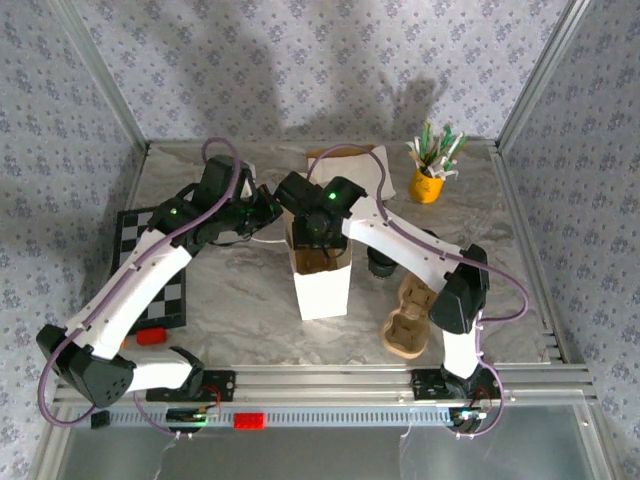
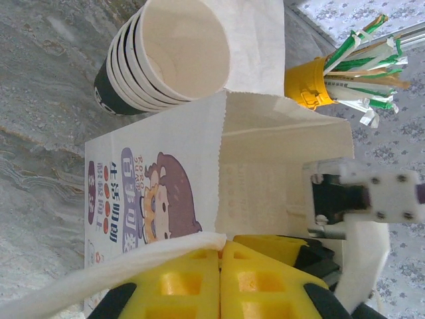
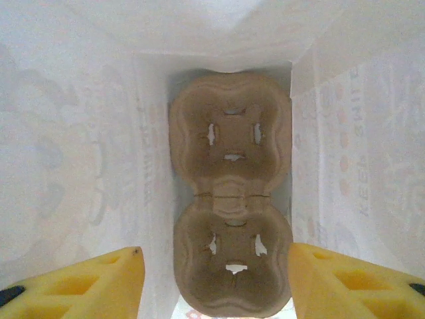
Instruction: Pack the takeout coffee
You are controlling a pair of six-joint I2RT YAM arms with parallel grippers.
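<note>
Left gripper (image 2: 220, 249) clamped on bag handle (image 2: 133, 262); right gripper (image 3: 214, 256) apart, nose-down inside bag (image 3: 80, 166).

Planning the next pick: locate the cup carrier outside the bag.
Top view: the cup carrier lies on the table, right side, between the white bag and the right arm.

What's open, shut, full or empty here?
Paper bag: upright, open.
Carrier in bag: flat at the bottom, empty.
Paper cups: stacked, empty.
Spare carrier: lying flat, empty.
Left end effector: shut on the bag.
Right end effector: open over the carrier.
</note>
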